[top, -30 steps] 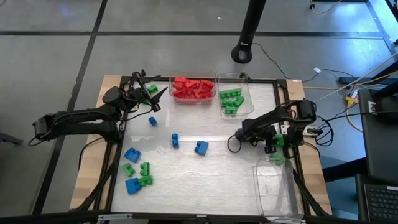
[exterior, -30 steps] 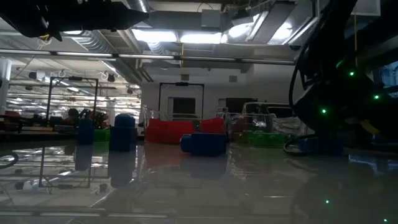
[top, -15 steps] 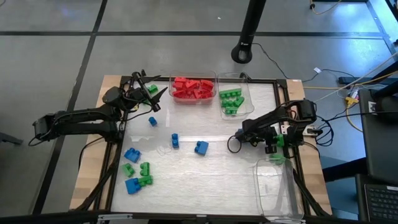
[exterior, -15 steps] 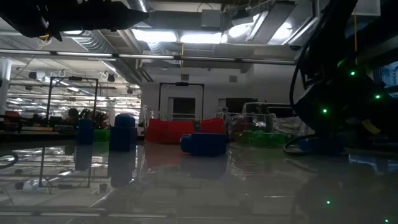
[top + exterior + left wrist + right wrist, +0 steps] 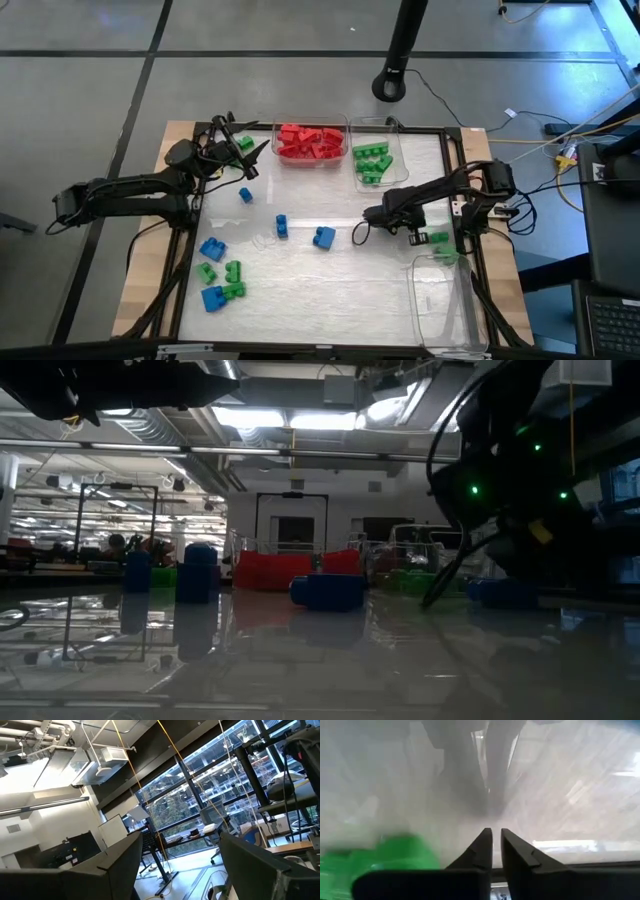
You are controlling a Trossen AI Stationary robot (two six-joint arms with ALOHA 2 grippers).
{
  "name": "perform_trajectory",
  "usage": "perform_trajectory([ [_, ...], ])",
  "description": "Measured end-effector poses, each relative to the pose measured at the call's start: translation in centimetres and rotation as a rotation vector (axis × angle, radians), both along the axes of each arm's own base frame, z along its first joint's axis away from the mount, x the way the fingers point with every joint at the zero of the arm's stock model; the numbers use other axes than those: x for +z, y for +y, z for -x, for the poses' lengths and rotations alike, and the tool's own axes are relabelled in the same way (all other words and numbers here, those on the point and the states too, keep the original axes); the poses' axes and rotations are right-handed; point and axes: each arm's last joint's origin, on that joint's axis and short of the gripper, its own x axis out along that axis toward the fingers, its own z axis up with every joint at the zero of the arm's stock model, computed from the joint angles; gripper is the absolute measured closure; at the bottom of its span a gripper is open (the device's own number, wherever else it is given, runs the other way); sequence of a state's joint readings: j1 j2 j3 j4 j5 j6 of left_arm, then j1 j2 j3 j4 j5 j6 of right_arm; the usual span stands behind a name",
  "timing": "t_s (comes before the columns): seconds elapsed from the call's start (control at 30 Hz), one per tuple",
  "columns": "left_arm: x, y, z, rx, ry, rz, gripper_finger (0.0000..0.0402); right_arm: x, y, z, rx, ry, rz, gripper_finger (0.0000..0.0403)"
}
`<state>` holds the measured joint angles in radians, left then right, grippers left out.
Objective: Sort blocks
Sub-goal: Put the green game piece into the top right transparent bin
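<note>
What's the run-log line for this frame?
task: sort blocks | right tool: shut, empty, over mid-table | left tool: parked at table's far-left edge | nearest loose blue block: untouched

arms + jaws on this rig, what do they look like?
Both arms are dark, slim and jointed, with black cables looped along them. The right arm shows small green lights in the low view. The right gripper ends in two thin, black, tapering fingers. The left arm looks alike.
</note>
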<state>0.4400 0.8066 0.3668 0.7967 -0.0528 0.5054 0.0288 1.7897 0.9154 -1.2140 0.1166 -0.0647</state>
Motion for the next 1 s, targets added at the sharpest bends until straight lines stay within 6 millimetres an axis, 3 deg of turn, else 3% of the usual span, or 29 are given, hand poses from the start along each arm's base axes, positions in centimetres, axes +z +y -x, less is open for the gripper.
perform_trajectory([
  [0.17,0.0,0.0,0.0,0.000,0.001,0.000,0.0149,0.6,0.6,-0.7,0.000,-0.030,0.026,0.0396],
  [0.33,0.0,0.0,0.0,0.000,0.001,0.000,0.0149,1.3,0.7,-0.6,-0.137,0.015,-0.028,0.0386],
  [0.57,0.0,0.0,0.0,0.000,0.001,0.000,0.0149,2.3,1.2,-0.3,-0.216,0.106,-0.167,0.0264],
  [0.77,-0.1,0.0,0.0,0.000,0.007,0.003,0.0149,2.4,2.4,-0.2,-0.142,0.122,-0.245,0.0142],
  [0.9,-0.1,0.0,0.0,0.002,0.011,0.000,0.0149,2.6,4.0,0.1,-0.037,0.133,-0.224,0.0097],
  [1.0,-0.1,0.0,0.0,0.002,0.011,-0.001,0.0149,2.4,5.2,0.2,0.032,0.118,-0.191,0.0088],
])
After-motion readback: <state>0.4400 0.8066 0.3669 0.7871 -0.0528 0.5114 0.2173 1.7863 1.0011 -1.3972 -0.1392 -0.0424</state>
